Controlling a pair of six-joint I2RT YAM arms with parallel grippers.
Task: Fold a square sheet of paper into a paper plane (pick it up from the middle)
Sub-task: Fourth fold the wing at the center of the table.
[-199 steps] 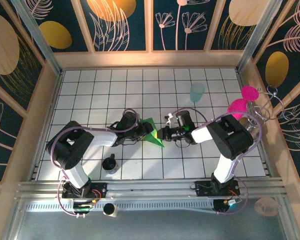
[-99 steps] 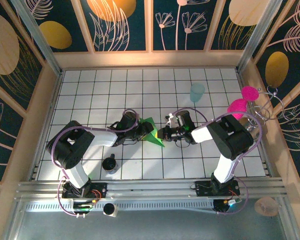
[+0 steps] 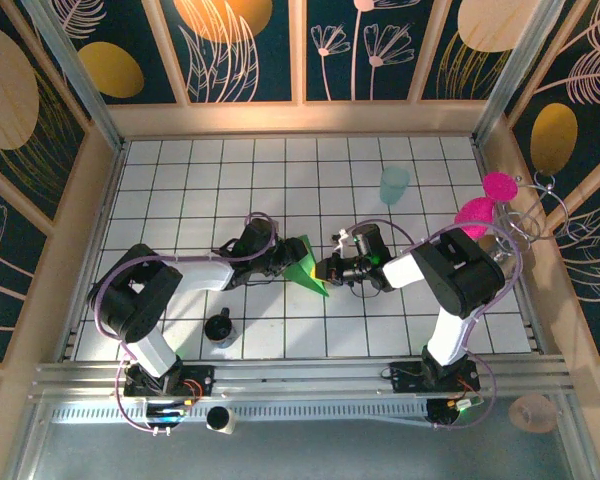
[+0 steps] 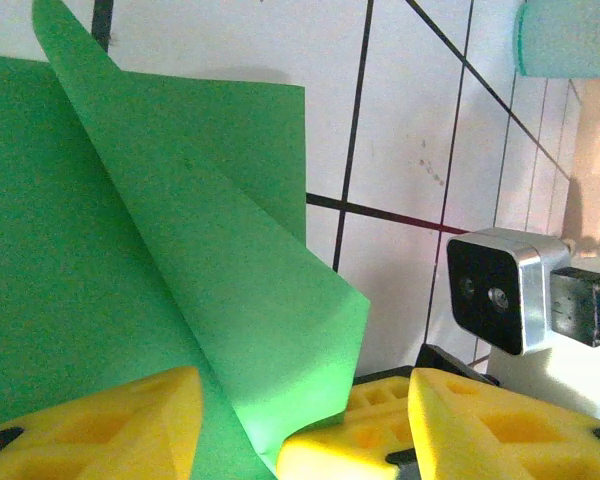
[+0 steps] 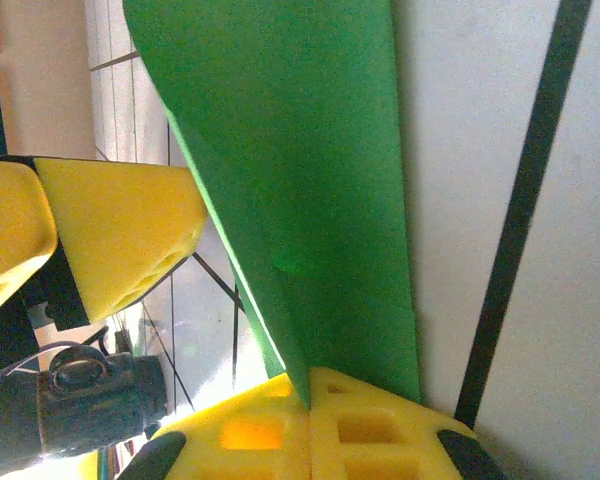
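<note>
From above, near the middle of the table (image 3: pixel 180 200): lifts the square sheet of paper (image 3: pixel 305 262) partly off the tiles, between the two arms. Pinches the middle of its right side in the right gripper (image 3: pixel 324 270), jaws clamped on the paper. Flanks its left side with the left gripper (image 3: pixel 284 262), jaws apart, apparently pinching nothing. Best to keep the right pinch firm, bring the raised flap over slowly, and match edge to edge before pressing any crease; otherwise risks a skewed fold.

Through the left wrist: looks along a bright green flap rising from a flat layer on the tiles, with yellow pads (image 4: pixel 100 425) spread wide either side. Better to close only once the layers line up.

Through the right wrist: closed fingertips (image 5: pixel 370 420) biting the sheet's raised edge, two layers meeting there. Looks thin, matte and smooth, lightly bowed, folded along one diagonal, no dart shape yet.
</note>
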